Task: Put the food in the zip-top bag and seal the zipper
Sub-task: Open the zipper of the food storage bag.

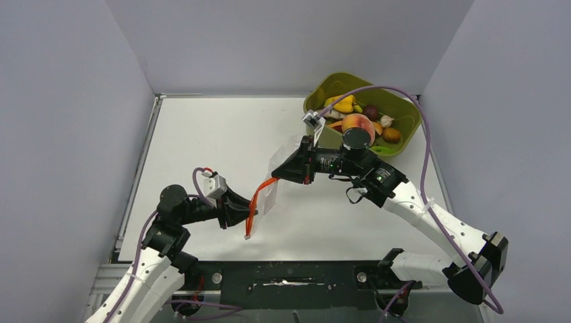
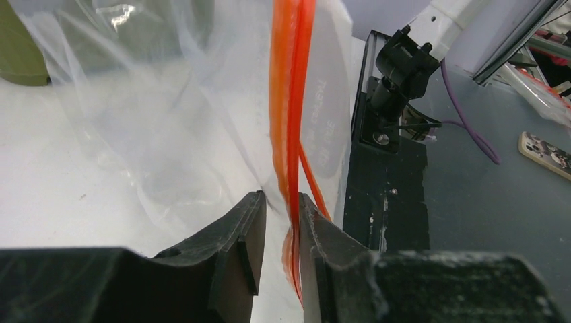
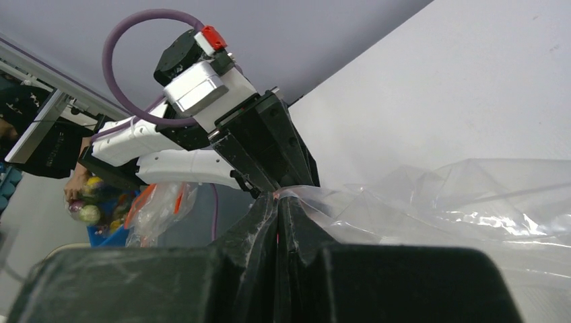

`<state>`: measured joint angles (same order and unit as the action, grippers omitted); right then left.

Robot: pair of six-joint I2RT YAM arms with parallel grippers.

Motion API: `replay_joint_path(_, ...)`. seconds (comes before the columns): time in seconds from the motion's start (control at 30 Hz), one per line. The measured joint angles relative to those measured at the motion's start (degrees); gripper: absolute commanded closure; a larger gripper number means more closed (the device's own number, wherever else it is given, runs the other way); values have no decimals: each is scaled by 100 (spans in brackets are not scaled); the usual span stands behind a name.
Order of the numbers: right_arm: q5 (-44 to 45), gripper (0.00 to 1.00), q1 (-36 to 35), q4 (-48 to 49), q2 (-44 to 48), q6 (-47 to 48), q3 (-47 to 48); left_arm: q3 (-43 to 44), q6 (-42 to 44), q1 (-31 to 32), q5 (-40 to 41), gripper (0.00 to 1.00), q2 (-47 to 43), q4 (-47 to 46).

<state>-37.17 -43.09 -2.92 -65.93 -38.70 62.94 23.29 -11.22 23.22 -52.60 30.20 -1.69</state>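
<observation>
The zip-top bag [image 1: 275,192] is in the middle of the tabletop [image 1: 215,134], stretched between the two arms. It is clear, crinkled and looks empty. Its zipper [image 2: 291,101], a red-orange strip, runs from the right pincer [image 3: 278,202] down toward the near edge, and its loose end hangs past the left pincer [image 2: 283,202].

The right pincer is fully closed, its two fingers pressed together on a fold of the bag's film at the far end of the mouth.

The left pincer comes in from the near left. Its jaws are narrowly parted with the zipper between them. In the left wrist view the strip lies against one finger while a slim gap shows between it and the other finger, so the strip is bracketed rather than clamped.

The food sits well apart from the bag, in an olive-green tub [image 1: 322,87] at the far right corner of the tabletop. A peach [image 1: 358,124] lies at the tub's near side, just beyond the right arm's wrist. A yellow pepper [image 1: 343,104] and a dark purple piece [image 1: 370,111] lie farther back among other small toys.
</observation>
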Motion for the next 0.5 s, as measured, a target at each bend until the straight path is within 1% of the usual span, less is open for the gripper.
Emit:
replay_joint_path(0.07,4,98,0,39,-72,-66,-9,-22,-90,0,-2,85,-20,-210)
replay_joint_path(0.1,7,94,0,57,-105,-81,-9,-22,-138,0,0,90,-35,-297)
replay_joint_path(0.13,9,89,0,72,-122,-87,-9,-22,-175,0,0,98,-55,-376)
replay_joint_path(0.17,20,84,0,70,-140,-98,-9,-22,-201,0,4,100,-74,-450)
replay_joint_path(0.23,111,70,0,48,-142,-111,-9,-22,-234,2,26,100,-107,-555)
replay_joint_path(0.27,199,61,0,20,-142,-109,-7,-22,-225,4,48,100,-118,-581)
replay_joint_path(0.37,664,39,-2,-278,-140,-129,9,-22,-221,4,249,100,-122,-584)
replay_joint_path(0.43,1088,29,0,-610,-136,-173,59,-13,-219,7,428,100,-92,-553)
replay_joint_path(0.5,1600,24,0,-984,-125,-271,129,44,-221,9,706,100,4,-422)
